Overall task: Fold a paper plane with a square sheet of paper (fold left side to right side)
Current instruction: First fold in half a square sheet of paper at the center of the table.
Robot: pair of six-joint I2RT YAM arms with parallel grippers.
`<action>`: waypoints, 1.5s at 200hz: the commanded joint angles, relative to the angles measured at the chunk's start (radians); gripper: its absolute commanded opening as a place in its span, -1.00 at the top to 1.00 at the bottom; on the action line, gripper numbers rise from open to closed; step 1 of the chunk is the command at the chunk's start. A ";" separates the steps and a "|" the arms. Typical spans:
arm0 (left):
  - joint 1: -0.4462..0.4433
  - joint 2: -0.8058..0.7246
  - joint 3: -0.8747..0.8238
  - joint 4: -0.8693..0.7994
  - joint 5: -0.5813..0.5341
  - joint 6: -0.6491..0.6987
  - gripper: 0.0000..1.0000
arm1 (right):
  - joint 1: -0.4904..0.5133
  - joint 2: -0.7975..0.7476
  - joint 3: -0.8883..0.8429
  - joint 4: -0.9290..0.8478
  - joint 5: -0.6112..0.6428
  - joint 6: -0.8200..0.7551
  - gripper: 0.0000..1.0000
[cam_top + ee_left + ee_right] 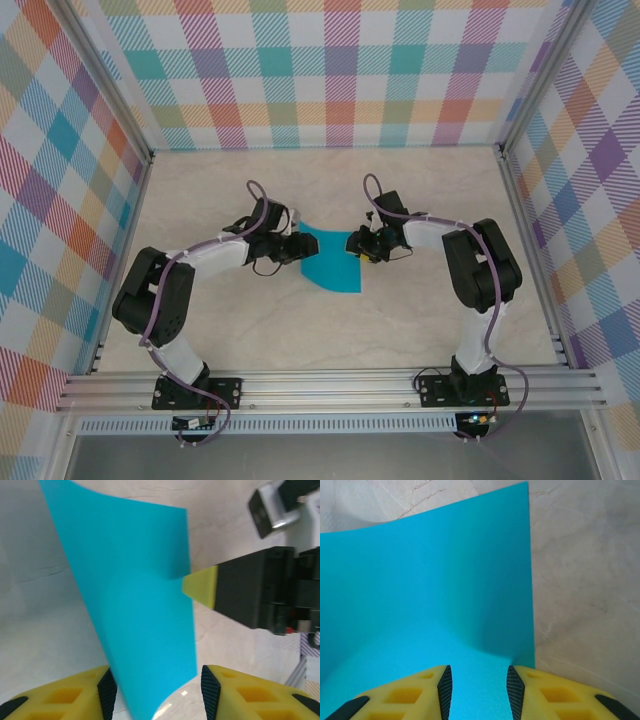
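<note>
One teal square sheet of paper (331,262) lies at the middle of the bench (420,320), curling upward, between two claws. From above, the left claw (313,244) meets it at 10 o'clock, the right claw (352,243) at 2 o'clock. The left wrist view adds the sheet rising between half-open fingers (107,692), ungripped; the right wrist view adds fingers (445,685) partly parted over the sheet, gripping nothing
</note>
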 commanded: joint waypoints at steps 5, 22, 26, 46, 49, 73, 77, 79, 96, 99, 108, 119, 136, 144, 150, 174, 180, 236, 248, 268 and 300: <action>-0.038 -0.015 0.053 0.052 0.054 -0.014 -0.04 | 0.020 0.060 -0.041 -0.086 0.047 -0.004 0.24; -0.053 0.011 0.068 0.059 0.049 -0.020 -0.04 | 0.022 0.058 -0.047 -0.074 0.038 0.000 0.23; -0.056 0.018 0.070 0.064 0.050 -0.023 -0.05 | 0.021 0.057 -0.050 -0.067 0.034 0.003 0.23; -0.071 0.054 0.075 0.088 0.055 -0.039 -0.05 | 0.020 0.060 -0.062 -0.023 -0.005 0.015 0.22; -0.073 0.059 0.076 0.091 0.057 -0.042 -0.05 | 0.020 0.061 -0.062 -0.018 -0.009 0.017 0.22; -0.090 0.095 0.084 0.117 0.062 -0.057 -0.02 | 0.017 0.062 -0.066 0.019 -0.042 0.031 0.21; -0.092 0.099 0.087 0.119 0.062 -0.059 -0.02 | 0.016 0.060 -0.067 0.023 -0.045 0.033 0.21; -0.093 0.103 0.089 0.120 0.063 -0.058 -0.01 | 0.016 0.059 -0.067 0.024 -0.047 0.033 0.21; -0.100 0.125 0.101 0.120 0.066 -0.060 0.02 | 0.014 0.051 -0.061 0.027 -0.055 0.035 0.20; -0.101 0.127 0.102 0.121 0.067 -0.061 0.03 | 0.012 0.048 -0.060 0.028 -0.054 0.035 0.20; -0.107 0.136 0.105 0.124 0.070 -0.061 0.05 | 0.010 0.042 -0.055 0.029 -0.059 0.031 0.20; -0.111 0.143 0.109 0.127 0.071 -0.062 0.07 | 0.003 0.031 -0.051 0.026 -0.062 0.028 0.18; -0.113 0.152 0.112 0.127 0.068 -0.063 0.10 | -0.013 0.001 -0.051 0.017 -0.057 0.024 0.17; -0.113 0.155 0.113 0.127 0.066 -0.061 0.12 | -0.026 -0.017 -0.054 0.013 -0.054 0.027 0.16; -0.113 0.158 0.112 0.127 0.064 -0.064 0.13 | -0.036 -0.034 -0.058 0.012 -0.054 0.029 0.13; -0.115 0.164 0.113 0.128 0.060 -0.065 0.21 | -0.069 -0.104 -0.085 0.035 -0.079 0.036 0.07; -0.116 0.164 0.113 0.128 0.059 -0.065 0.23 | -0.073 -0.119 -0.092 0.047 -0.091 0.038 0.06; -0.119 0.170 0.118 0.116 0.050 -0.064 0.38 | -0.074 -0.159 -0.148 0.237 -0.211 0.110 0.02; -0.119 0.169 0.116 0.113 0.047 -0.062 0.40 | -0.074 -0.153 -0.158 0.289 -0.247 0.133 0.04; -0.119 0.167 0.118 0.105 0.042 -0.058 0.40 | -0.070 -0.139 -0.153 0.305 -0.267 0.134 0.05; -0.120 0.169 0.118 0.106 0.043 -0.057 0.41 | -0.065 -0.100 -0.133 0.296 -0.289 0.127 0.11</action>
